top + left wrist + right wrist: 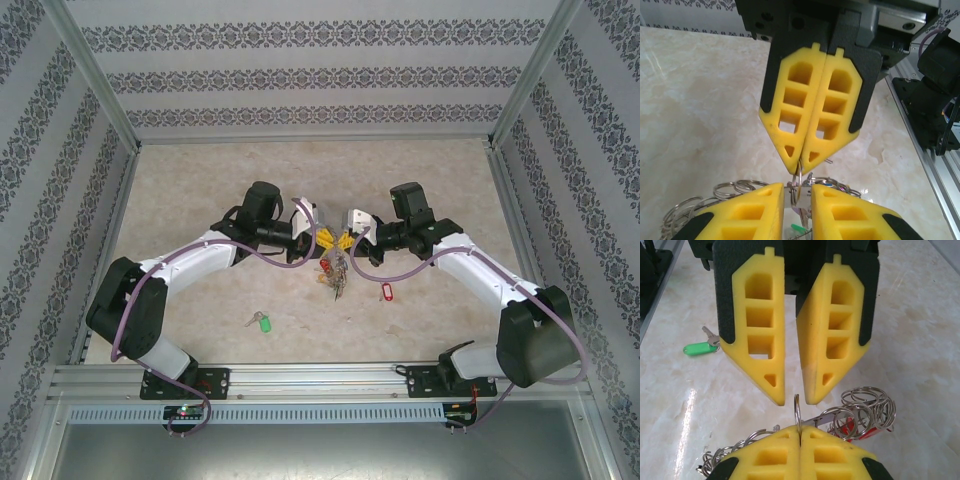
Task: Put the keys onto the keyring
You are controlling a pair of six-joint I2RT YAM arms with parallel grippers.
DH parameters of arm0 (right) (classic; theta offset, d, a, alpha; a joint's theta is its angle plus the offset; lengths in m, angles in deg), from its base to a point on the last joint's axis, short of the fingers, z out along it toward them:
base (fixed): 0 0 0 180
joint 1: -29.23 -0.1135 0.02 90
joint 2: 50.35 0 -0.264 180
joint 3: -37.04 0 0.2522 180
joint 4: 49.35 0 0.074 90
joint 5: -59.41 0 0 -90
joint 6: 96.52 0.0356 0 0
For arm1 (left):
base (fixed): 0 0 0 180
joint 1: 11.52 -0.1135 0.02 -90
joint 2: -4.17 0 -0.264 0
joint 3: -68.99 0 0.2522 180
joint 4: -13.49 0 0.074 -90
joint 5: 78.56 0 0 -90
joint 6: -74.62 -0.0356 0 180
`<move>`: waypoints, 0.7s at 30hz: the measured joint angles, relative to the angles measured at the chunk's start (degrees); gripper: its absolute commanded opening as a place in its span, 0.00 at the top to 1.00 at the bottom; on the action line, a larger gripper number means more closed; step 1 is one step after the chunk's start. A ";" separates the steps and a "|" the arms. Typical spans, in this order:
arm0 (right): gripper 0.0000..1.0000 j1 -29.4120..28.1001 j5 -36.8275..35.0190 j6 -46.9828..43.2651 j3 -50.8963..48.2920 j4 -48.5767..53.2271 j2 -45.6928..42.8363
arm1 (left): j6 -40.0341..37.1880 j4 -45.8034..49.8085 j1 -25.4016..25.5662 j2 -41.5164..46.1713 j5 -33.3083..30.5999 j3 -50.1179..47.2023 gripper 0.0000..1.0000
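Observation:
The keyring hangs between the two grippers over the middle of the table, its small keys and tags dangling below. My right gripper is shut on the thin grey ring, which stands edge-on. My left gripper faces it tip to tip; its jaws stand a little apart, with the ring in the gap. A key with a green tag lies on the table near the left arm, also visible as the green-tagged key. A key with a red tag lies near the right arm.
Several small split rings and a red tag hang from the keyring. An aluminium rail runs along the near edge, and patterned walls close the back and sides. The marble tabletop is bare to the far left and right.

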 measured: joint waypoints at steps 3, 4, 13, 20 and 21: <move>1.00 -0.42 -0.20 -0.13 0.50 0.55 0.00 | -1.01 1.42 0.13 -0.04 -0.46 0.15 0.78; 1.00 -0.61 -0.20 -0.15 0.70 0.61 0.00 | -1.25 1.77 0.15 -0.11 -0.63 0.26 0.77; 1.00 -0.63 -0.76 -0.17 1.16 2.12 -0.02 | -1.70 2.45 1.25 -1.79 -1.46 1.44 0.80; 1.00 -0.63 -0.81 -0.15 1.25 2.32 0.00 | -1.75 2.45 1.27 -1.84 -1.70 1.44 0.89; 1.00 -0.63 -0.81 -0.15 1.29 2.36 0.00 | -1.75 2.45 1.27 -1.84 -1.73 1.44 0.90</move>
